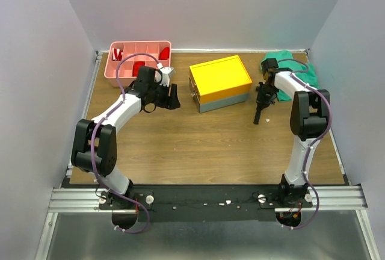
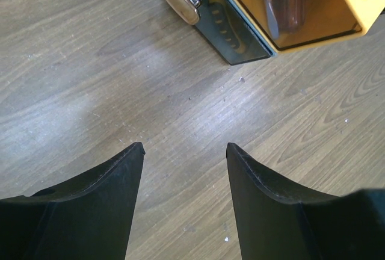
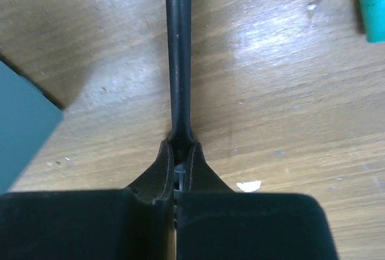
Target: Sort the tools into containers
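Hammer (image 3: pixel 178 61), black, pinched by its handle in right gripper (image 3: pixel 178 151), right of yellow-lidded toolbox (image 1: pixel 219 79), near green cloth (image 1: pixel 298 68). Left gripper (image 2: pixel 184 147) jaws wide, empty, over table (image 2: pixel 90 61) between pink tray (image 1: pixel 109 70) and toolbox.

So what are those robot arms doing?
They are sorting tools into boxes. The right claw is shut on a thin black tool near the green cloth. The left claw is open and holds nothing, over the wooden table between the pink tray and the yellow-lidded toolbox. Some red things already sit in the tray.
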You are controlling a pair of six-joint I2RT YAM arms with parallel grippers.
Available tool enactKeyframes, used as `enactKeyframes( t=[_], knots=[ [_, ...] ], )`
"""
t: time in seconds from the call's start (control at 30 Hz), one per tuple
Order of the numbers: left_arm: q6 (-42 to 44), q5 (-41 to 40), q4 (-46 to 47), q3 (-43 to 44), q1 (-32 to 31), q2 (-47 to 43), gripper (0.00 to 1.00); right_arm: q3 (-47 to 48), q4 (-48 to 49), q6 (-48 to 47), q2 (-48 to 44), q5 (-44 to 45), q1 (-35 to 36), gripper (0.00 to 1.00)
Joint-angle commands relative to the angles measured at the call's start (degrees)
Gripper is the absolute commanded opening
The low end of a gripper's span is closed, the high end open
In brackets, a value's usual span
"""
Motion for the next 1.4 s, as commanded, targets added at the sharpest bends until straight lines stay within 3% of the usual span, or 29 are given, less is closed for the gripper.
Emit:
enactKeyframes(
  t=[0.0, 0.13, 0.3, 0.47, 0.57, 0.67, 0.83, 0.93, 1.13, 1.37],
  knots=[
    [-0.44, -0.02, 2.05, 2.50, 0.52, 0.34, 0.67, -2.80, 2.21, -6.74, -7.64, 0.96, -3.90, 0.01],
    [-1.22, 0.59, 4.33, 2.59, 0.70, 0.60, 0.67, 1.49, 3.17, -13.84, -14.86, -2.02, -4.88, 0.01],
    [-2.63, 1.73, 5.83, 5.39, 0.70, 2.45, 0.67, 6.77, 6.33, -21.15, -19.88, -12.13, -4.45, 0.01],
    [-3.95, 2.61, 6.97, 6.98, 0.70, 3.68, 0.67, 20.21, 0.03, -37.92, -14.72, -27.83, -2.43, 0.01],
    [-3.95, 2.70, 7.24, 6.72, 0.70, 2.98, 0.67, 29.53, -6.73, -51.01, -9.97, -30.77, 1.17, 0.01],
    [-3.69, 2.44, 7.59, 5.05, 0.79, 0.97, 0.67, 34.55, -11.39, -65.77, -7.76, -31.21, 6.18, 0.00],
    [-2.28, 1.74, 7.77, 0.57, 1.75, -3.86, 0.68, 33.68, -12.47, -87.90, -6.44, -31.04, 13.04, 0.01],
    [-1.93, 1.65, 7.85, -1.89, 3.33, -6.32, 0.68, 31.57, -10.55, -95.93, -5.65, -30.43, 14.80, 0.01],
    [-2.54, 2.35, 8.82, -5.58, 6.67, -9.58, 0.68, 38.77, -16.06, -108.58, -0.47, -26.30, 15.42, 0.01],
    [-3.42, 3.14, 9.79, -7.26, 9.58, -11.08, 0.68, 40.54, -22.14, -117.31, 3.05, -23.74, 15.33, 0.01]
  ],
)
